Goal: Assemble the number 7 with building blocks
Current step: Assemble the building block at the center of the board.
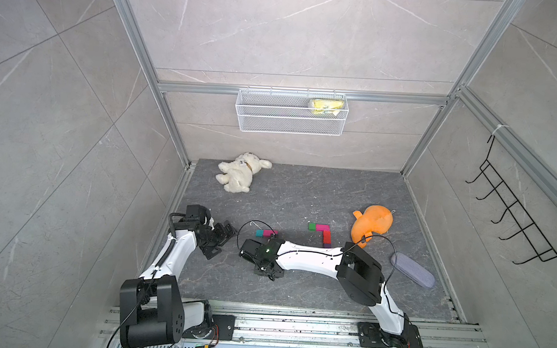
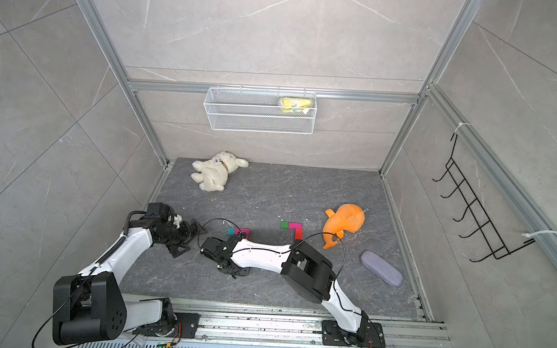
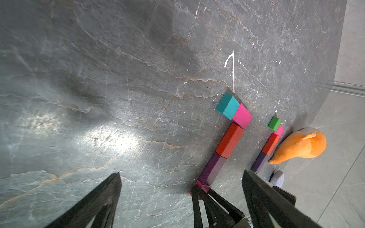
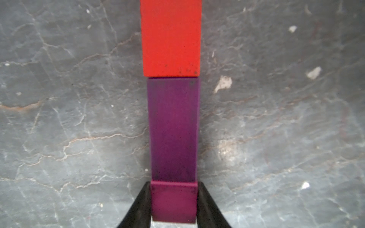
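The left gripper (image 1: 223, 240) hovers low over the left side of the dark table (image 1: 302, 189) with its jaws spread wide and nothing between them; it touches no block.

Just to its right lies the left number 7 (image 1: 269, 233). Its short bar is a teal block (image 3: 228, 106) butted against a pink block (image 3: 243, 116). From the pink end, a column runs toward the robot: a red block (image 4: 170, 39), then a purple block (image 4: 173, 128), laid end to end. At the foot of that column the right gripper (image 4: 173, 203) is pinched on a small magenta block (image 3: 200, 185), one dark finger (image 4: 141, 205) pressed to each side. The magenta block's far edge meets the purple block. It seems to sit flat on the table, though the close wrist view leaves that uncertain.

Further right, apart from the first, lies the right number 7 (image 1: 327, 238), untouched: a green square (image 3: 274, 124), pink, red and purple. An orange plush toy (image 1: 371, 225) lies just beside it, and a grey case (image 1: 413, 270) rests nearer the right edge.
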